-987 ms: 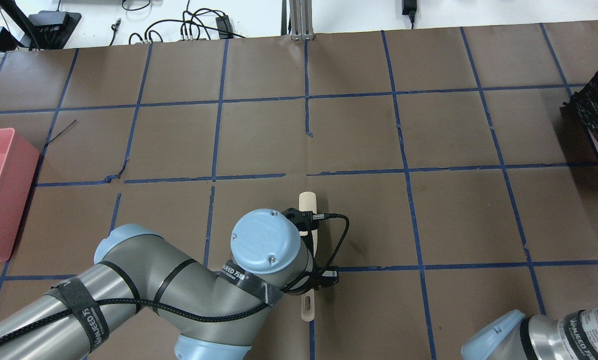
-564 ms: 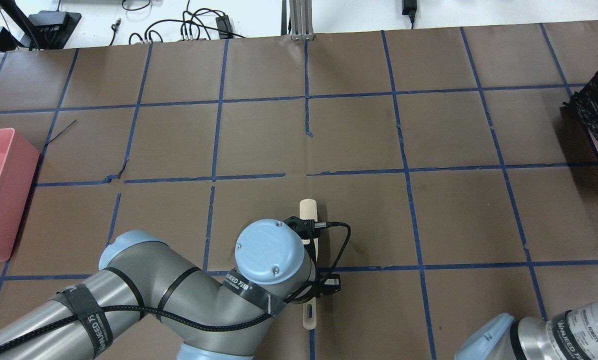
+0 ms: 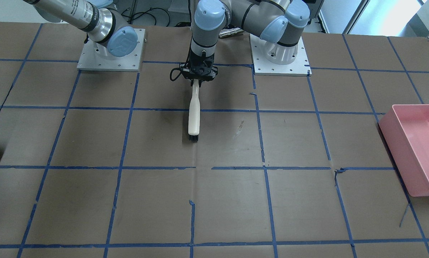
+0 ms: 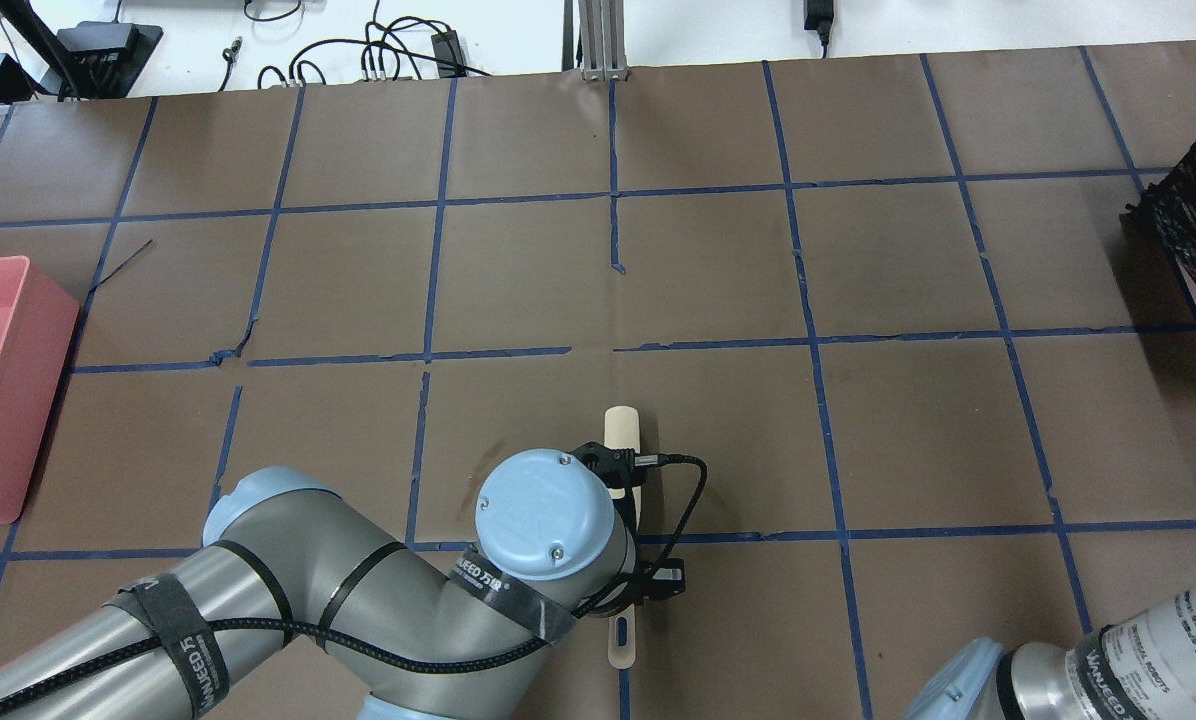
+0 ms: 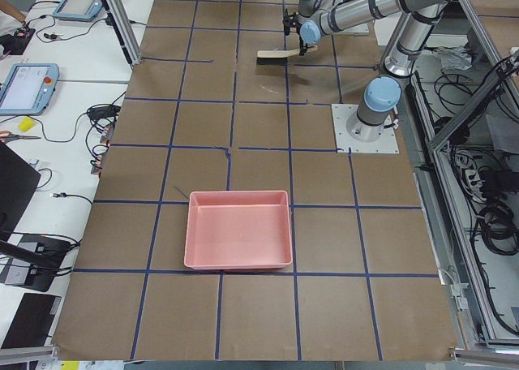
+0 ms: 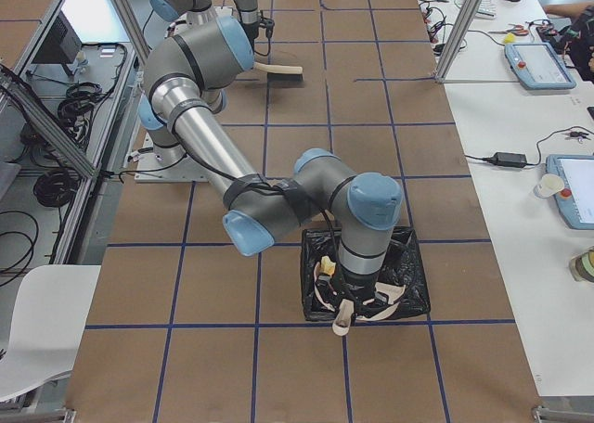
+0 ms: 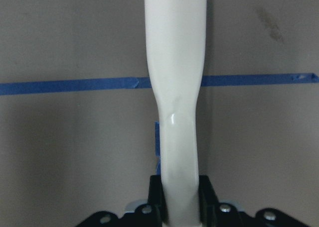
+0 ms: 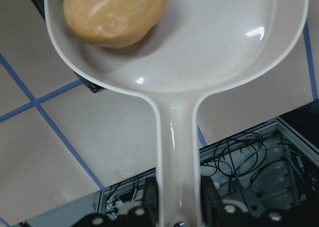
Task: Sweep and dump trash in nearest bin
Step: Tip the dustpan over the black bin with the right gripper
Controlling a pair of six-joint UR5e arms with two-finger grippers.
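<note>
Dumping under way, one lump left in the pan

The right gripper (image 8: 178, 199) is clamped on the handle of the white dustpan (image 8: 214, 53), which it holds over the black bin (image 6: 408, 275) at the table's right end. The orange lump (image 8: 114, 13) lies against the pan's rim (not yet tipped out). I cannot make out the two smaller chunks. No lump shows on the table (image 3: 307, 208), so the sweeping looks finished. The left gripper (image 3: 197, 82) is closed on the handle of the brush (image 3: 194, 118), bristle end pointing away from the robot, near the table's middle. What remains, I judge, is tipping the pan until the lump drops in.
</note>
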